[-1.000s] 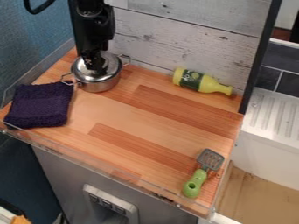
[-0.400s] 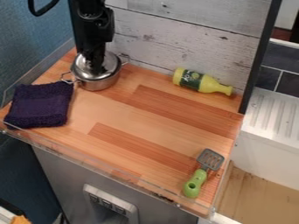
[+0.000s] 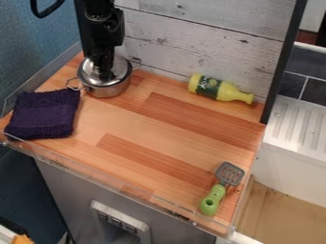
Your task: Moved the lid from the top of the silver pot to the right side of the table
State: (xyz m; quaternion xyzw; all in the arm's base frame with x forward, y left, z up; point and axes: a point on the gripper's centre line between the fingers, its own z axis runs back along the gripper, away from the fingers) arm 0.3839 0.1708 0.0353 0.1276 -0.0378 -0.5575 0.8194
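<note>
And there's a small shift: the black gripper has edged a touch toward the view's left, and the silver pot seems nudged slightly toward the back wall, while the purple cloth, yellow bottle and green-handled spatula stay put! The lid sits on the pot, at the far left of the wooden table, with the gripper right over its middle. Open or closed on it? No telling from here; the contact point is hidden.

Now, how will this lid handle? It looks like thin, shiny metal, so it's probably fairly light, stiff all through, with no give to help the grip. That smooth dome should be slippery, a poor place to pinch! The best hold is likely a central knob, if there's one under the gripper, taken low and square. Off-centre, the lid could tip or swivel; catch the rim, and the pot might come along too. Hardly fragile, but a drop could dent it, so it wants a level lift and a gentle landing on the right!
</note>
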